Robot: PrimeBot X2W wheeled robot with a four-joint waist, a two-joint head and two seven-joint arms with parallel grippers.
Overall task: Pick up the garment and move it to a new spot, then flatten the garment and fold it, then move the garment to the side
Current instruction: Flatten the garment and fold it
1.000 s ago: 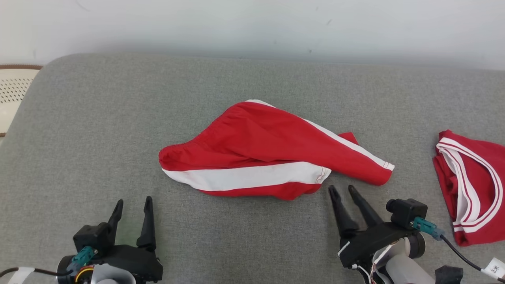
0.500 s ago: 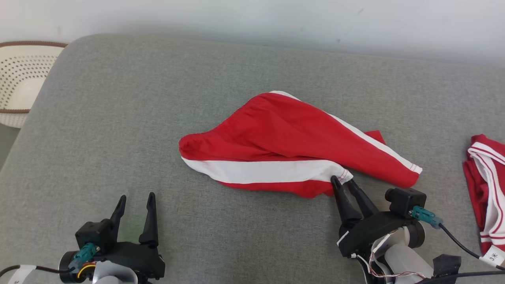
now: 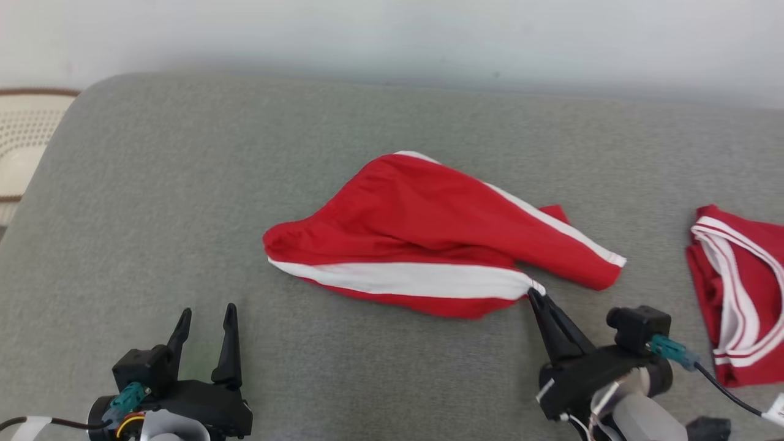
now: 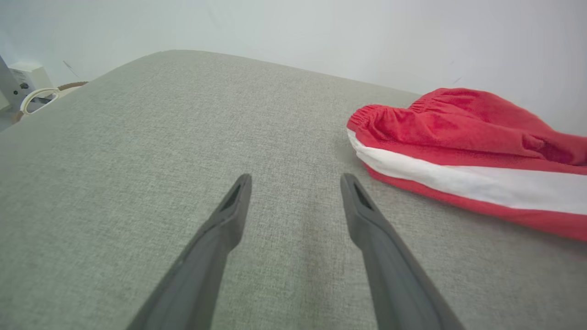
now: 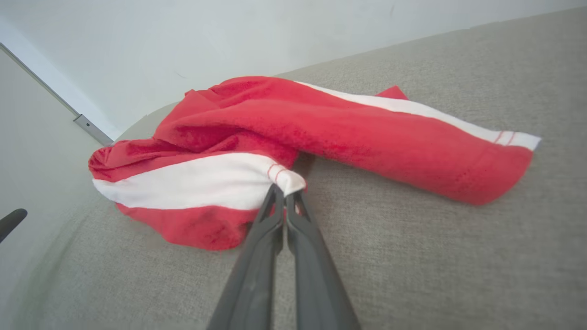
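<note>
The garment [image 3: 422, 239], red shorts with white side stripes, lies crumpled in the middle of the grey cushion [image 3: 184, 202]. My right gripper [image 3: 536, 295] is shut on the hem corner of its white stripe. In the right wrist view the garment [image 5: 321, 133] spreads ahead, and the right gripper [image 5: 285, 191] pinches the white hem with both fingers pressed together. My left gripper [image 3: 205, 317] stands open at the lower left, well apart from the cloth. The left wrist view has the left gripper [image 4: 296, 181] over bare cushion, with the garment [image 4: 458, 142] to its right.
A second red and white garment [image 3: 735, 288] lies at the cushion's right edge. A cream perforated basket [image 3: 21, 141] sits off the cushion's left end. A pale wall runs behind the cushion.
My right gripper closed on the white hem, slightly tugging the cloth. The head camera shifted between frames. My left gripper stayed put and open.
</note>
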